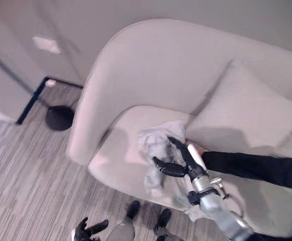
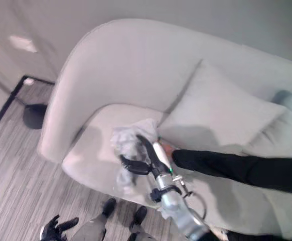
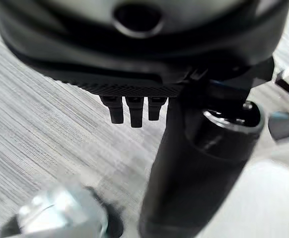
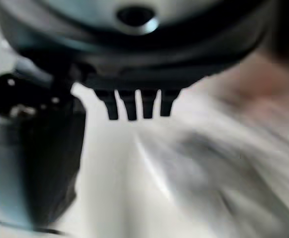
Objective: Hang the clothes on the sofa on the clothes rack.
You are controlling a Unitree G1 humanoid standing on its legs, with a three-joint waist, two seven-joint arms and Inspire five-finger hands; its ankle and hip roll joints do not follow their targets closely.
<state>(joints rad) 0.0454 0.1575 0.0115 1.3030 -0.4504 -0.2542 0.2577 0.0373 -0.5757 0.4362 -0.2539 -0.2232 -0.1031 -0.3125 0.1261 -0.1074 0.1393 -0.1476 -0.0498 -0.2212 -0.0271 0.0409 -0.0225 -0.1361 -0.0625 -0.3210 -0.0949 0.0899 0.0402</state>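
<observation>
My right robot hand hovered spread wide over the clothes on the sofa; pickup pending, it next needed closing on them.

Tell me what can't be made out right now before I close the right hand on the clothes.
- Contact between right hand and the pale garment: fingers spread above it, touch unclear; the right wrist view is blurred.
- A person's dark sleeve hides the sofa seat behind it.
- Left hand, cut off by the left eye view's bottom edge.
</observation>
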